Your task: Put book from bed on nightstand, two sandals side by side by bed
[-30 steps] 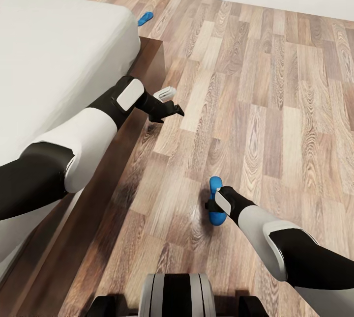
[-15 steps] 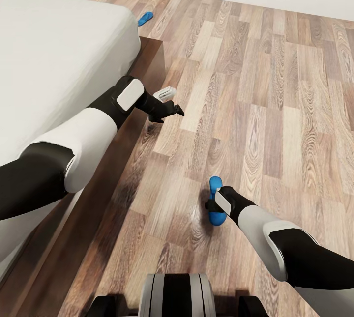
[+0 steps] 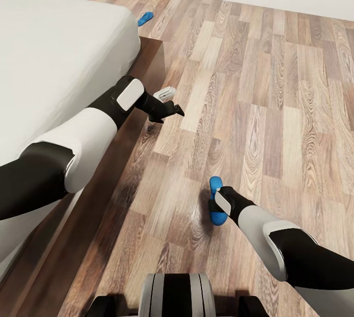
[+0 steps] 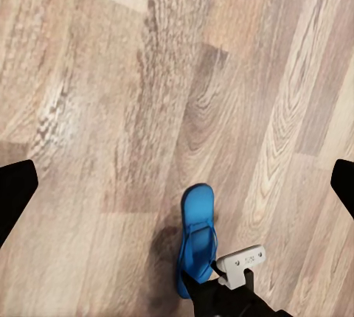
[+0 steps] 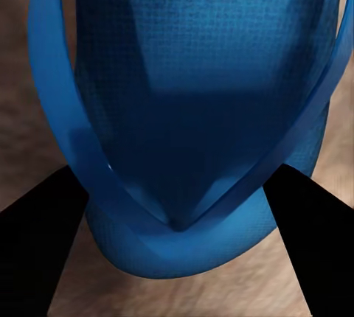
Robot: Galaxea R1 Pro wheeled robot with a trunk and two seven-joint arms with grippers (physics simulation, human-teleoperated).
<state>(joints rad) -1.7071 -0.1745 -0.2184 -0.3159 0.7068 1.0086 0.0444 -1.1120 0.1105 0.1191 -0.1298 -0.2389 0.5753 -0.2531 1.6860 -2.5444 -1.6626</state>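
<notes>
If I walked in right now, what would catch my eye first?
Probably the bright blue sandal on the wood-plank floor, with the right gripper down over it, fingers either side of its toe strap. A second blue sandal lies far off by the bed's corner.

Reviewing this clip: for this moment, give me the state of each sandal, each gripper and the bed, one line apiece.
near sandal: flat on the floor, strap up, right gripper's fingers on either side of it.
far sandal: on the floor beyond the bed's corner, untouched.
right gripper: closed on the near sandal.
left gripper: open, empty, above the floor.
bed: mattress bare in the part visible.
</notes>
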